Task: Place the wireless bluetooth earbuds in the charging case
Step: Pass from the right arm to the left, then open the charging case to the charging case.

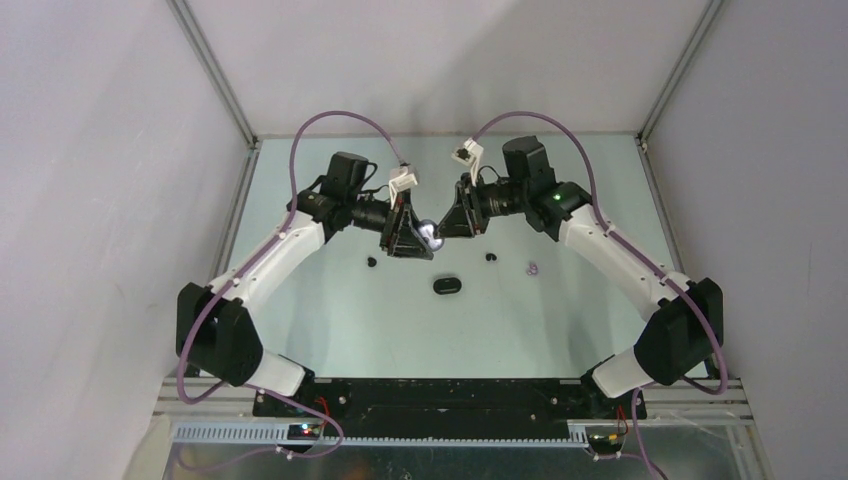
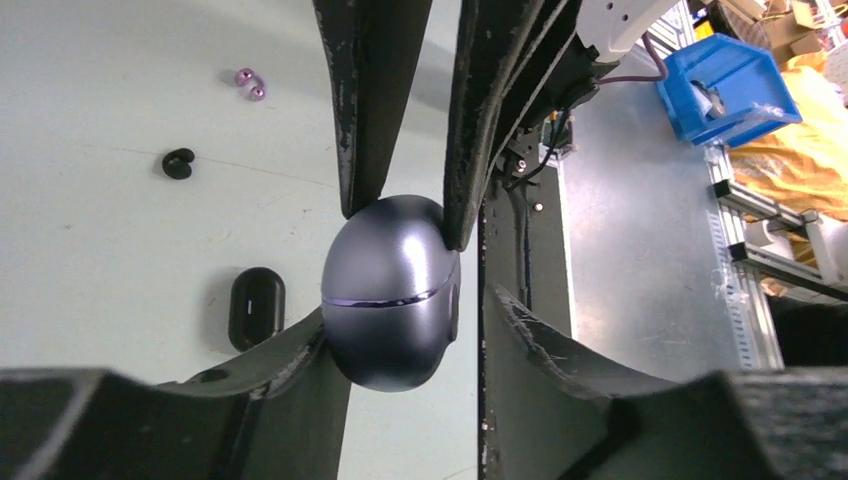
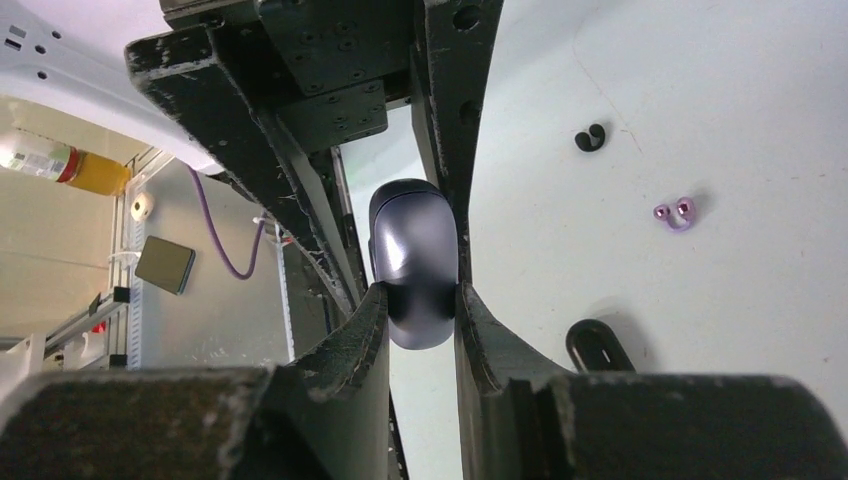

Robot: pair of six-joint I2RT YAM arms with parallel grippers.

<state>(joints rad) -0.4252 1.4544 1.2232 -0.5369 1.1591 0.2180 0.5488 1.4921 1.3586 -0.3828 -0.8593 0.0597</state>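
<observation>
A glossy lilac-grey charging case (image 1: 431, 232) hangs closed above the table's middle, between both grippers. My right gripper (image 3: 422, 300) is shut on the case (image 3: 412, 240), one finger on each side. My left gripper (image 2: 405, 320) is open around the case (image 2: 390, 290): its left finger touches the shell and the right finger stands clear. A black charging case (image 1: 447, 286) lies on the table below. One black earbud (image 1: 372, 262) sits to the left, another (image 1: 490, 257) to the right. One pale lilac earbud lies further right.
The pale green table (image 1: 330, 320) is enclosed by white walls with metal posts. A blue bin (image 2: 725, 85) and clutter lie beyond the table's edge in the left wrist view. A yellow bottle (image 3: 70, 165) stands off the table in the right wrist view.
</observation>
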